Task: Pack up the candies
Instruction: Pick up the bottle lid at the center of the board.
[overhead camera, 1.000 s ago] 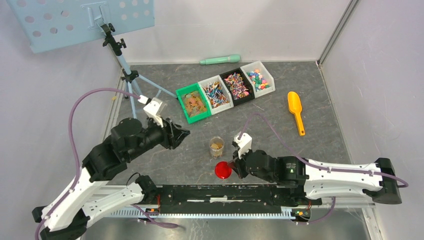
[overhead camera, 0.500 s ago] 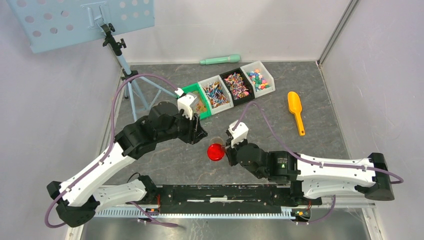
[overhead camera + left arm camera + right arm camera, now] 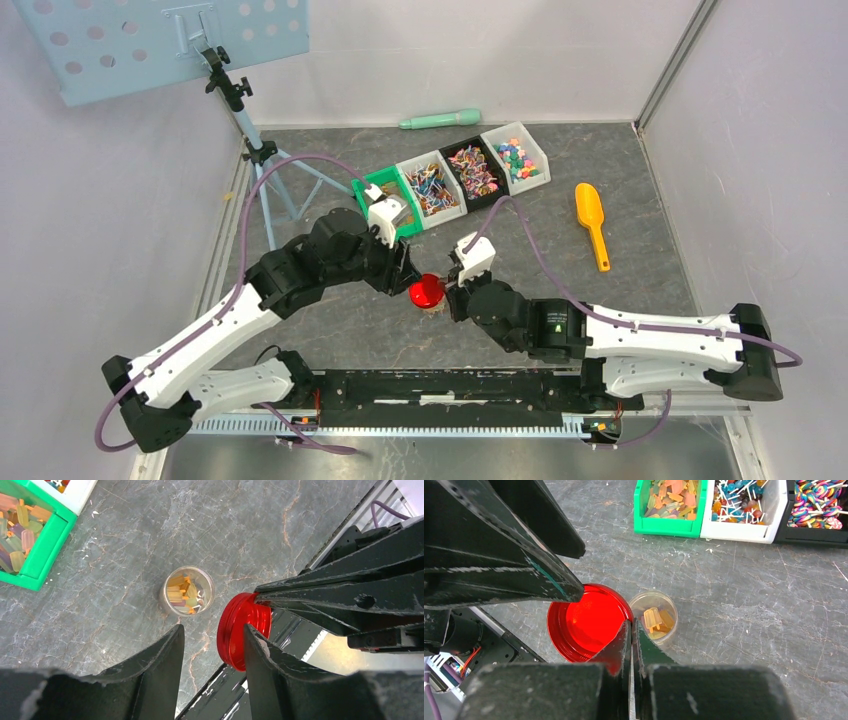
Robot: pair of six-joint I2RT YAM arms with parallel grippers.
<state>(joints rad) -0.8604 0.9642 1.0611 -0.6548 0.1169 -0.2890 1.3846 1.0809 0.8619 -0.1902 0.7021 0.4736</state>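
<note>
candies half fill an open jar (on the bench); right jaws pinch the lid, left jaws gape.

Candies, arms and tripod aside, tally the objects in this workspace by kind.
bins: 4
jar: 1
lid: 1
scoop: 1
mint-green stick: 1
Total: 8

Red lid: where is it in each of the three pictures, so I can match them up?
Top external: red lid near the centre.
Left wrist: lower middle, slightly right.
Right wrist: left of centre.
Shared landmark: the green bin, seen in all three.
</note>
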